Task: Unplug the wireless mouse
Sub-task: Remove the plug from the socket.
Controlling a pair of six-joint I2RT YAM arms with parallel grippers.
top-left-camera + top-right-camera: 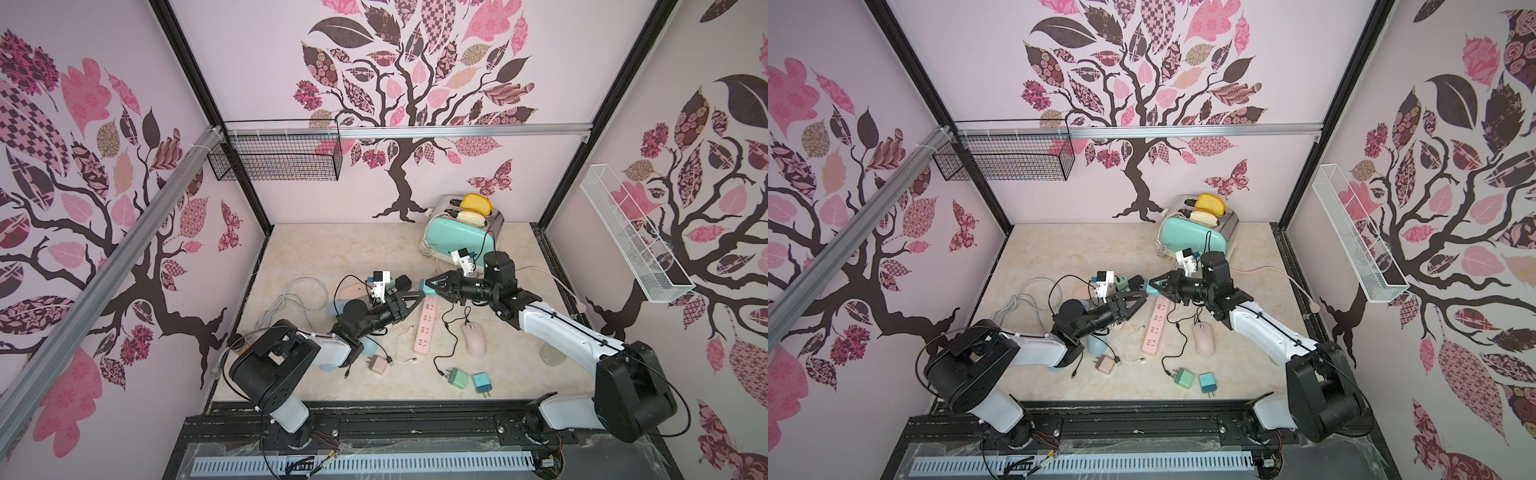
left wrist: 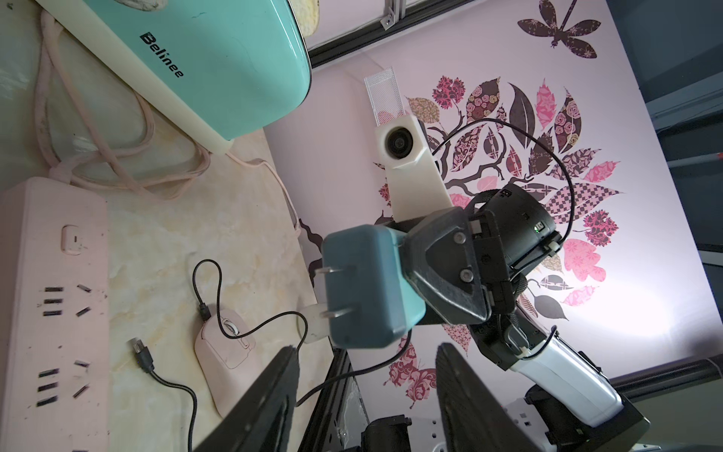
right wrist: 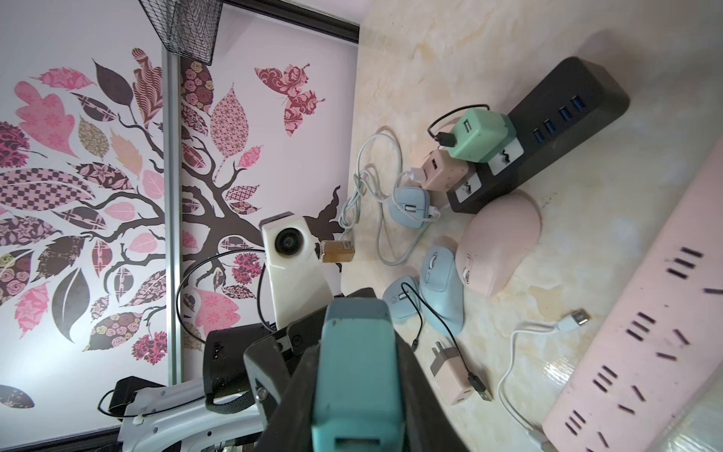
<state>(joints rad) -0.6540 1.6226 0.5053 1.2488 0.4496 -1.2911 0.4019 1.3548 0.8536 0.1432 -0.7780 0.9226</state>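
Observation:
The pink wireless mouse [image 1: 473, 338] lies on the table right of the pink power strip [image 1: 426, 328]. A black cable [image 2: 250, 325] is plugged into the mouse's front. The cable's free USB plug [image 2: 141, 352] lies loose on the table. My right gripper [image 3: 358, 352] is shut on a teal charger adapter [image 3: 358, 371], held in the air over the strip's far end; its USB port is empty and its prongs [image 2: 336, 291] are bare. My left gripper [image 2: 364, 391] stands open just short of the adapter, with nothing between its fingers [image 2: 266, 403].
A black power strip [image 3: 567, 117] with green and pink adapters stands behind my left arm, beside several blue and pink mice. A teal toaster [image 1: 461, 232] is at the back. Loose adapters [image 1: 457, 378] lie near the front edge, and a white cable coil [image 1: 291, 303] lies left.

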